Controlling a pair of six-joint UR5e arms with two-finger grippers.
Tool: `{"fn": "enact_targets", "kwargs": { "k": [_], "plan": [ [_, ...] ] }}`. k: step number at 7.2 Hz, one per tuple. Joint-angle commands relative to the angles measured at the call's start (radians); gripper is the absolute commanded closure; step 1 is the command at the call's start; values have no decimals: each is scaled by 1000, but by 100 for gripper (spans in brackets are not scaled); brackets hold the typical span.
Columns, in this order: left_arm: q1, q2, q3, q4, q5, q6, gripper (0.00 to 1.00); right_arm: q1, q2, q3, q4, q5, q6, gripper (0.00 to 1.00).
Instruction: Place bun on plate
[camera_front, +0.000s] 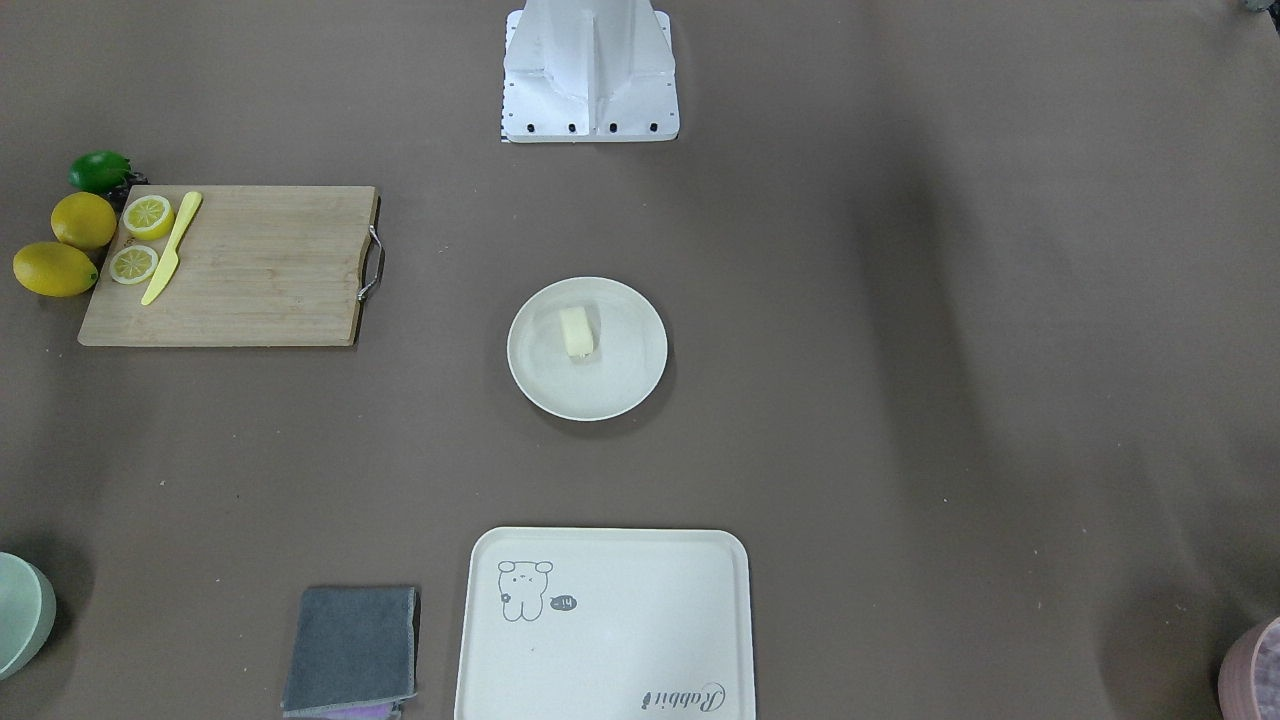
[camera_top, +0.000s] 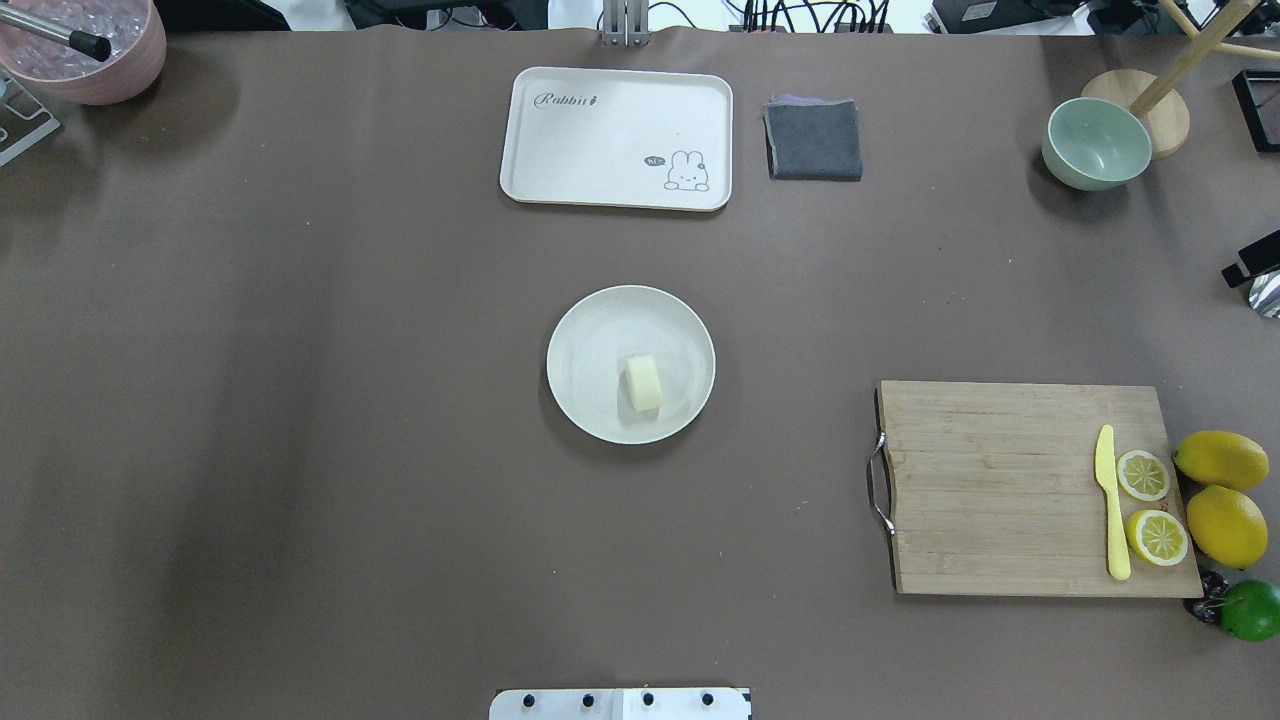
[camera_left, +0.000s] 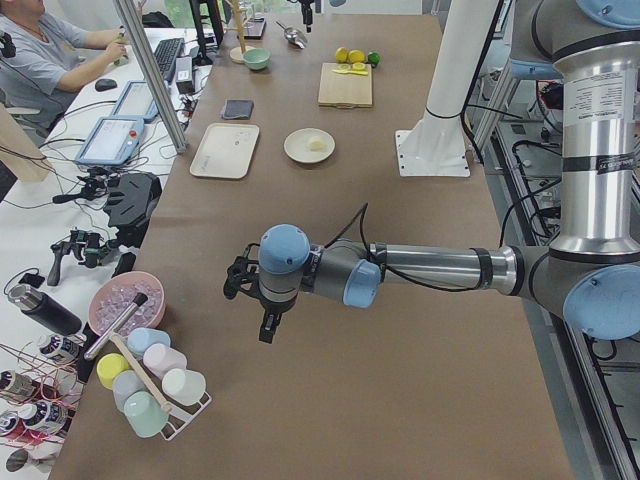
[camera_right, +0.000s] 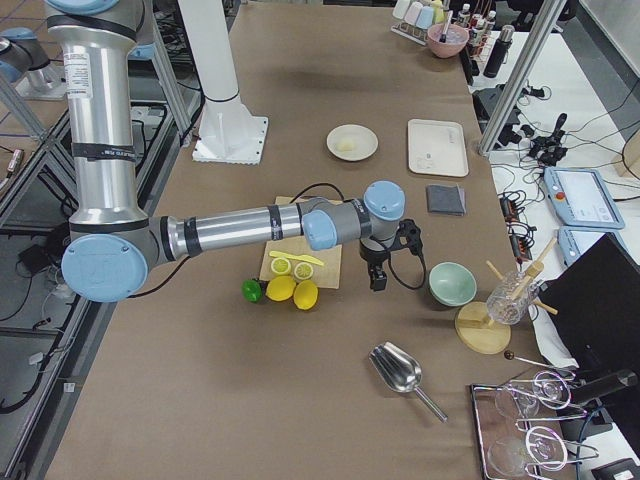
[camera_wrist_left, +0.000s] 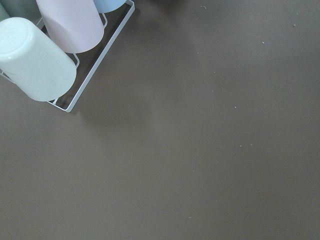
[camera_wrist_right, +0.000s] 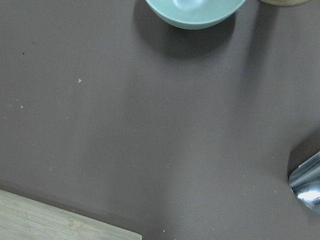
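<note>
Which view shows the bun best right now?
Overhead exterior: the bun lies unobstructed on the plate, sharp and clear. Exterior front-facing shows it nearly as well; both side views show only a small distant speck; the wrist views miss it.

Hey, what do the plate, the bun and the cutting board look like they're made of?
The plate looks like matte off-white plastic or melamine: even colour, faint sheen. The bun seems foam or soft plastic, smooth and matte, likely a toy. The cutting board is probably bamboo: pale striped grain.
</note>
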Motion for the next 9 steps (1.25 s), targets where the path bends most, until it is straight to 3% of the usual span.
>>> {"fn": "enact_targets", "kwargs": {
  "k": [1, 5, 9],
  "plan": [
    [-3, -6, -62, 146, 4, 13, 2, 0, -2, -2, 2, 0, 4, 0],
    [-6, 3, -43, 148, 10, 16, 2, 53, -8, -56, -4, 1, -118, 0],
    [-3, 4, -50, 145, 86, 18, 2, 112, -36, -53, -4, 1, -174, 0]
  ]
}}
